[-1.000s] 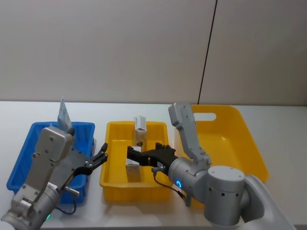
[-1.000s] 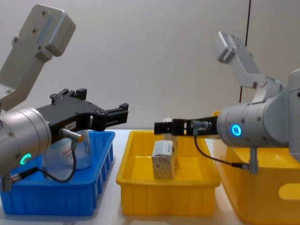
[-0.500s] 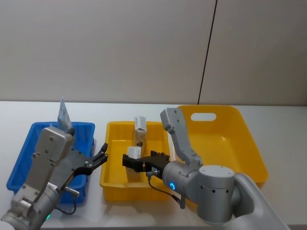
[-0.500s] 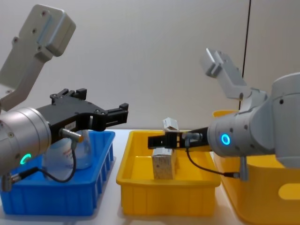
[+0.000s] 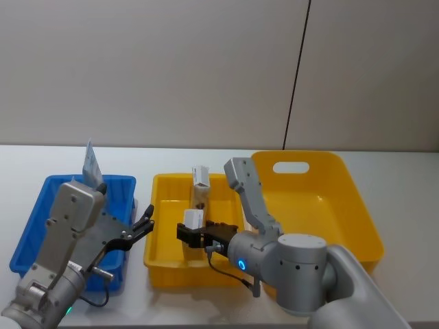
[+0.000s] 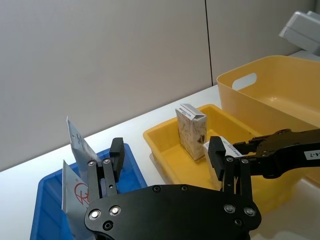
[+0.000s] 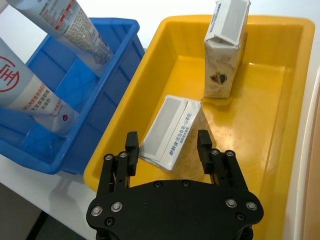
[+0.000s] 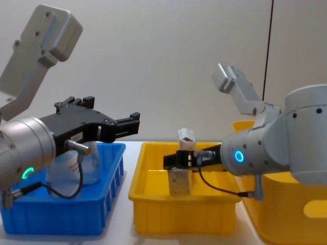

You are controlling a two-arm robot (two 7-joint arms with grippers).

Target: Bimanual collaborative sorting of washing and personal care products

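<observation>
The right gripper (image 7: 167,143) is lowered into the small yellow tray (image 5: 156,255) in the middle of the tabletop (image 5: 408,199). Its fingers (image 7: 131,146) are spread apart on either side of the near carton (image 7: 172,131); whether they touch it cannot be told. This carton is found at the tray's near end. A second carton (image 5: 200,182) is stood upright at the far end, apart from the first. The left gripper (image 5: 145,223) is held wide open above the right-hand edge of the blue tray (image 5: 34,219), in which two squeeze tubes (image 7: 31,92) with red print are leaned. A large yellow bin (image 5: 343,212) is set just to the right of the small tray.
</observation>
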